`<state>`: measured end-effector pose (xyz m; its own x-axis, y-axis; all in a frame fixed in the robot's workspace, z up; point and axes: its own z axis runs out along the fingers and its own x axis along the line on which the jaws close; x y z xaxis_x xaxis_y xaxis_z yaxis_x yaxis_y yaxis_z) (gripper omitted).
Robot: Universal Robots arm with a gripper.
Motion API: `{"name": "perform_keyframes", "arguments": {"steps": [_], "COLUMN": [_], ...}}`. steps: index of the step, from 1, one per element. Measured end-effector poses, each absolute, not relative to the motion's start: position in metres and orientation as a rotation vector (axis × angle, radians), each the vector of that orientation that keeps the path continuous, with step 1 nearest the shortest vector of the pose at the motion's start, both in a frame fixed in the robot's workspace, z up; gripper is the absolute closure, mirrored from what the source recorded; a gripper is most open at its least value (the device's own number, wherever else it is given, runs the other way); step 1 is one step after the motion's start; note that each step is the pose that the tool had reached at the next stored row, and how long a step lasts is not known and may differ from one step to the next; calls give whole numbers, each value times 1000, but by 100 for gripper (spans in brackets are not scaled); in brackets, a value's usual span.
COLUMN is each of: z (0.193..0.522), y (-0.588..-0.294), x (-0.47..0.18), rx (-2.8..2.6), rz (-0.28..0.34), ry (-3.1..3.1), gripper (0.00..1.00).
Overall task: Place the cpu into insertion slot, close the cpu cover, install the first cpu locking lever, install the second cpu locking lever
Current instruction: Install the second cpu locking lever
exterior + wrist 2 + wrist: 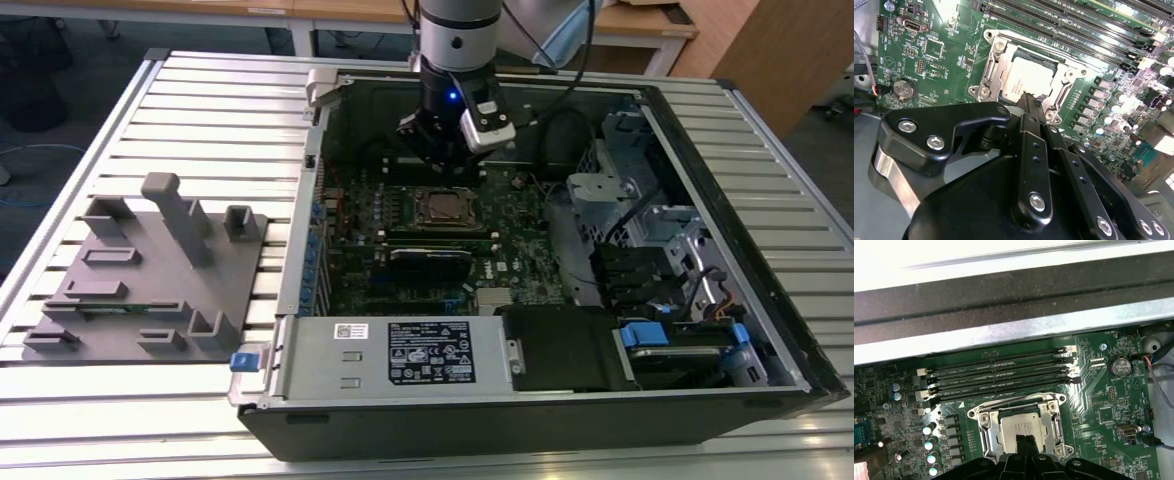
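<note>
The cpu (1026, 80) (1021, 427) lies flat in the insertion slot (442, 208) on the green motherboard, its pale metal top showing. The silvery cpu cover (995, 62) (985, 426) lies down around it, the chip visible through its window. My gripper (443, 168) hangs just above the socket's far side inside the open computer case. In both wrist views its black fingers (1029, 107) (1024, 447) are pressed together, shut with nothing between them, their tips over the edge of the chip nearest the gripper. The locking levers lie down along the sides of the socket.
Long black memory slots (999, 371) run beside the socket, toward the case wall (1014, 330). A coin battery (904, 89) sits on the board. A power supply (400, 352) fills the case's near side, with drive bays (667, 250) on the exterior view's right. A grey fixture plate (140, 290) lies outside.
</note>
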<state>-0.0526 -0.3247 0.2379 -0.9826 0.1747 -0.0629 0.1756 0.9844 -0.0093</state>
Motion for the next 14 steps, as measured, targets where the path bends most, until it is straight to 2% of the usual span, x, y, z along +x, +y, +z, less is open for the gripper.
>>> {"name": "perform_keyframes", "arguments": {"steps": [14], "z": [238], "y": [-338], "x": [-53], "rx": [271], "rz": [-23], "ry": [3068], "gripper": [89]}}
